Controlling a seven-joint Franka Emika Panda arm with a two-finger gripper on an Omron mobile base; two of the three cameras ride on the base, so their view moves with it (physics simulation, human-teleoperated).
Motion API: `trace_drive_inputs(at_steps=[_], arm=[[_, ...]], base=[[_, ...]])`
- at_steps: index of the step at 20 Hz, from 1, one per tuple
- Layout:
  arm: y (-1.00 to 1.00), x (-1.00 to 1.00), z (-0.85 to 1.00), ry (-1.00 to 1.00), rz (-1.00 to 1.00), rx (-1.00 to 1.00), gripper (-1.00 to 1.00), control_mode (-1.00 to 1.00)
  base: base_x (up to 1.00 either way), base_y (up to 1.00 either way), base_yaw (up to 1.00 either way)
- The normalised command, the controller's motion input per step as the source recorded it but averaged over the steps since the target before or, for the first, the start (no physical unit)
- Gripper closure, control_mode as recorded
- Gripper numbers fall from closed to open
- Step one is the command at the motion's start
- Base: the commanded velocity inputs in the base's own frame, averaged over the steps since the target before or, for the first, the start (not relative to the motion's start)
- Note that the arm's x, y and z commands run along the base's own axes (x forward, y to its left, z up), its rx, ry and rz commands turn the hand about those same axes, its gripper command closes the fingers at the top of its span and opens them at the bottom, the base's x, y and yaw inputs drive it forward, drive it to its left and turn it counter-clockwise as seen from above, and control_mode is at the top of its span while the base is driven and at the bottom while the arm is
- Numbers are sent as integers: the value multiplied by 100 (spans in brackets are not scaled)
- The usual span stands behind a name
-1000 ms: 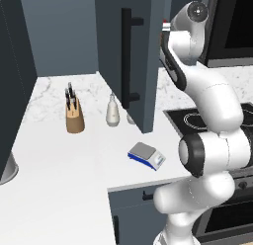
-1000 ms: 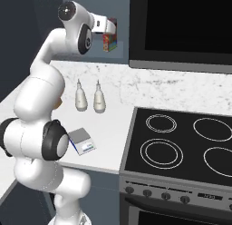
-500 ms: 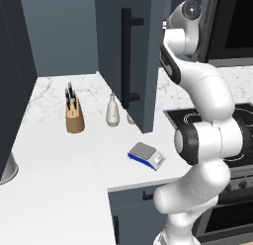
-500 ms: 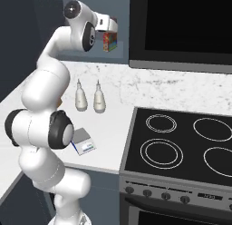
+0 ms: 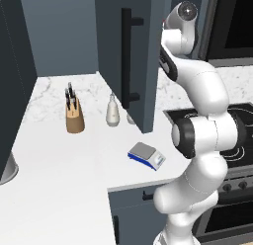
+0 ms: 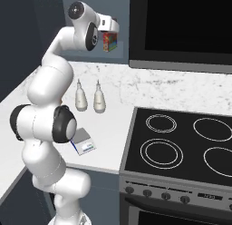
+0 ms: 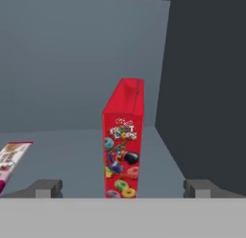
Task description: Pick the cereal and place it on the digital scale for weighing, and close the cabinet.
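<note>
The cereal (image 7: 124,138) is a narrow red box with coloured loops printed on it, standing upright on the cabinet shelf. My gripper (image 7: 124,189) is open and faces it, one fingertip (image 7: 48,188) on each side of the box and well apart from it. From the right base view, the gripper (image 6: 113,33) sits just above and in front of the cereal (image 6: 108,42). The cabinet door (image 5: 143,51) stands open, its black bar handle (image 5: 127,56) facing me. The digital scale (image 5: 147,156) lies on the counter near the front edge, also seen from the right (image 6: 83,141).
A flat white and pink packet (image 7: 12,160) lies on the shelf left of the cereal. Two white bottles (image 6: 80,97) (image 6: 99,98) and a wooden knife block (image 5: 74,113) stand on the counter. The black cooktop (image 6: 181,142) is to the right, below a dark microwave (image 6: 181,29).
The upper arm has swung and straightened, carrying the hand further into the cabinet toward the cereal. The jaws stay open. Nothing on the counter has moved.
</note>
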Motion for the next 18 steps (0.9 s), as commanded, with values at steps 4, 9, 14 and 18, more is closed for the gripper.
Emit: trace_drive_inputs(at_steps=[4,9,14,18], arm=[[-5,20,-5,0,0,0,-100,-100],[-6,11,-1,0,0,0,-100,-100],[-2,14,0,0,0,0,-100,-100],[0,21,-3,0,0,0,-100,-100]], base=[[0,0,0],[0,0,0],[0,0,0],[0,0,0]])
